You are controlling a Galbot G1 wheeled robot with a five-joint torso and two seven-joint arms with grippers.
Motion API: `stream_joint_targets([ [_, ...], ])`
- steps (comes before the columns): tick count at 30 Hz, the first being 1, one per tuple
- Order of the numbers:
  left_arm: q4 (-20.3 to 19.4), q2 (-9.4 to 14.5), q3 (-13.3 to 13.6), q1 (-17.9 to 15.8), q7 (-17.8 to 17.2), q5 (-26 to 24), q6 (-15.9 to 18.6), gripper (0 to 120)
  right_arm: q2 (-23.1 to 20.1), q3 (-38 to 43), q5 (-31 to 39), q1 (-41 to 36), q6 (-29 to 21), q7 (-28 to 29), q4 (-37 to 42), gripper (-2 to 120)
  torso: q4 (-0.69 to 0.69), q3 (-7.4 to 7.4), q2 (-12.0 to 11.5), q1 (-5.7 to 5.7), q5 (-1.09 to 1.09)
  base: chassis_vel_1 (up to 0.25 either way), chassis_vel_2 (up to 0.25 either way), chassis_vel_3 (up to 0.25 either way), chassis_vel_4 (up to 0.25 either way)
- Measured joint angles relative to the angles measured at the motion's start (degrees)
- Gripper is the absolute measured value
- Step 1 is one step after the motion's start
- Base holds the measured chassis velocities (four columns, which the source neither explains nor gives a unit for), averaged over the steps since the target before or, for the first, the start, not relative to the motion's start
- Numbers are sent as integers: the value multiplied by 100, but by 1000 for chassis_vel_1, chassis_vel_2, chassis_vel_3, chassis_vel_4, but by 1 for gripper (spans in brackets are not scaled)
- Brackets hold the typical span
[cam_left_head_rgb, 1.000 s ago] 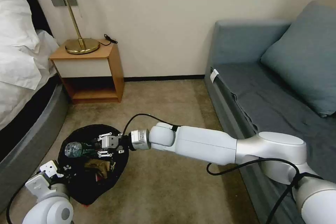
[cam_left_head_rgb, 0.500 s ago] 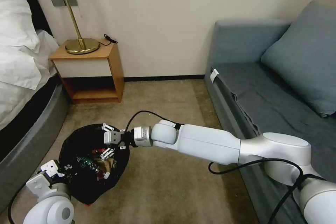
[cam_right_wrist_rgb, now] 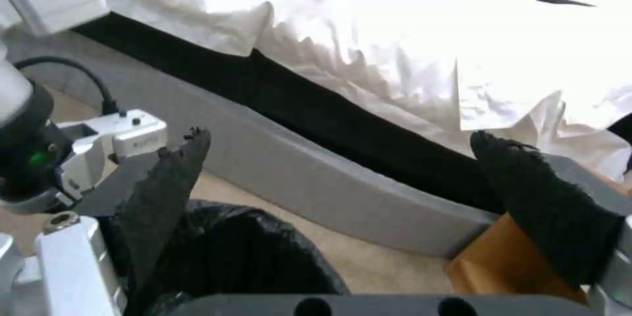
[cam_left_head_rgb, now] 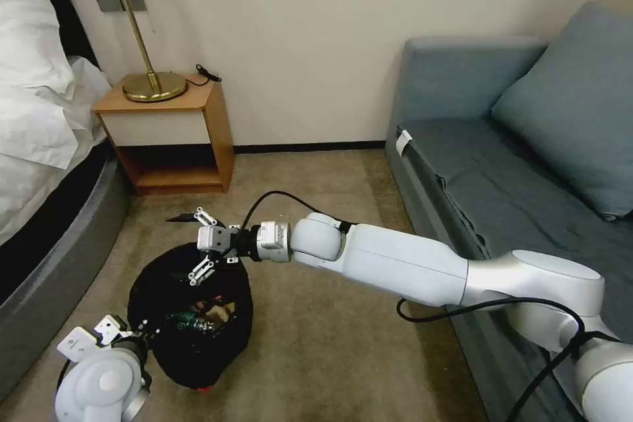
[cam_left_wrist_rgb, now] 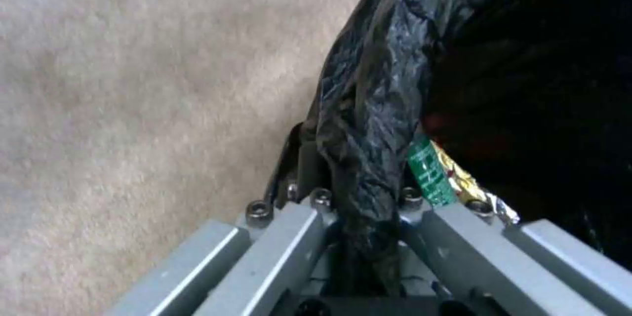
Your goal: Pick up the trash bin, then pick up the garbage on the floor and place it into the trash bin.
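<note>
A: Head view first. What was the floor like, and the room around it?

B: Tan short-pile carpet (cam_left_head_rgb: 316, 343), a cream wall behind. A bed (cam_left_head_rgb: 39, 165) with white linen and a grey curved base stood on the robot's left, a grey-blue sofa (cam_left_head_rgb: 501, 178) with a cushion on its right, and a wooden nightstand (cam_left_head_rgb: 171, 138) with a brass lamp (cam_left_head_rgb: 142, 33) against the wall.

A: And the bin?

B: The bin (cam_left_head_rgb: 191, 316) sat on the carpet near the bed base, round, draped in a crinkled glossy black liner. Garbage (cam_left_head_rgb: 198, 320) lay inside it: a green label and something gold-brown.

A: The left gripper?

B: The left gripper (cam_left_head_rgb: 128, 336) was at the bin's near rim. In the left wrist view its fingers (cam_left_wrist_rgb: 283, 237) pinched the liner-covered rim (cam_left_wrist_rgb: 369, 123) between them, foil and a green scrap just inside.

A: The right one?

B: The right gripper (cam_left_head_rgb: 201, 244) hung over the far rim, fingers spread and holding nothing. In the right wrist view its dark pads (cam_right_wrist_rgb: 165, 182) stood well apart.

A: Room to move?

B: Open carpet ran between bin and sofa, and between bin and nightstand. The bed base was close on the left.
</note>
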Motion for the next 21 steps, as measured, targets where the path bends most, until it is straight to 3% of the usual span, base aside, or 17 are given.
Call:
stream_joint_targets([
  [6, 398, 50, 23, -150, -214, -295, 56, 1, -64, 127, -53, -116, 13, 0, 10, 100, 1, 0, 0, 0, 0, 0, 0, 0, 0],
  [13, 499, 59, 15, -148, -41, -108, 46, 3, -78, 166, -63, -155, 27, 0, -21, 100, 1, 0, 0, 0, 3, 0, 0, 0, 0],
  [19, 465, 49, 26, -46, 224, 374, 2, 27, -86, 186, -68, -174, 33, 0, -42, 100, 1, 0, 0, 0, -3, 0, 0, 0, 0],
  [21, 441, 44, 33, -16, 339, 542, -33, 31, -95, 193, -69, -177, 33, 0, -42, 100, 1, 0, 0, 0, -4, 0, 0, 0, 0],
])
